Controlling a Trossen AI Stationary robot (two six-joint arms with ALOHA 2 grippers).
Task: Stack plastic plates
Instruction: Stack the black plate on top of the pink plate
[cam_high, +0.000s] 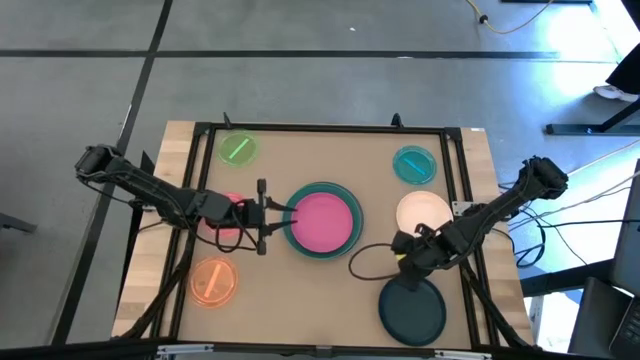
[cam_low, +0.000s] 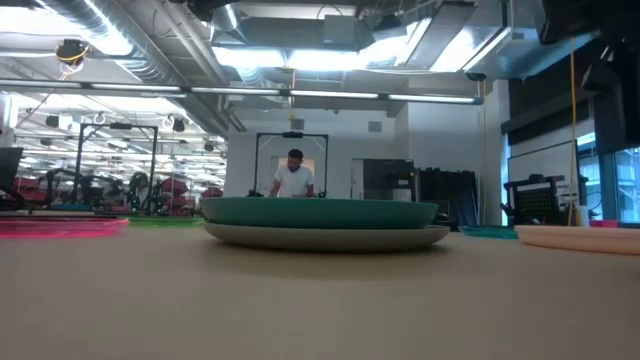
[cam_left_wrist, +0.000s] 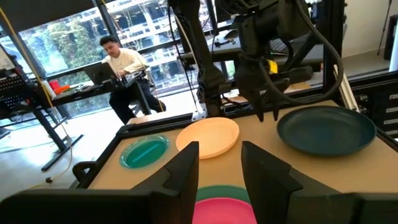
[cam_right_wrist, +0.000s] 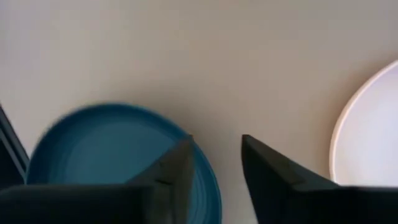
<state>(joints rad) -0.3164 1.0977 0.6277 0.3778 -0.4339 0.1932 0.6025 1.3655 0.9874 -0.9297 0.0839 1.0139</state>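
In the table's middle, a magenta plate (cam_high: 325, 220) lies in a teal-green plate (cam_high: 325, 188), which rests on a grey plate (cam_low: 325, 238). My left gripper (cam_high: 288, 214) (cam_left_wrist: 219, 163) is open, its fingertips over the stack's left rim and its wrist above a small pink plate (cam_high: 228, 222). My right gripper (cam_high: 405, 268) (cam_right_wrist: 216, 155) is open and points down over the far rim of the dark teal plate (cam_high: 412, 312) (cam_right_wrist: 112, 149). Flat on the table lie the cream plate (cam_high: 423, 212), small teal plate (cam_high: 414, 163), small green plate (cam_high: 238, 150) and small orange plate (cam_high: 213, 282).
A black frame (cam_high: 320, 128) borders the tabletop. A dark cable loop (cam_high: 365, 262) sticks out from my right arm above the table. A person (cam_low: 294, 175) sits at a desk beyond the table. Bare tabletop (cam_high: 320, 150) lies along the far side between the green and teal plates.
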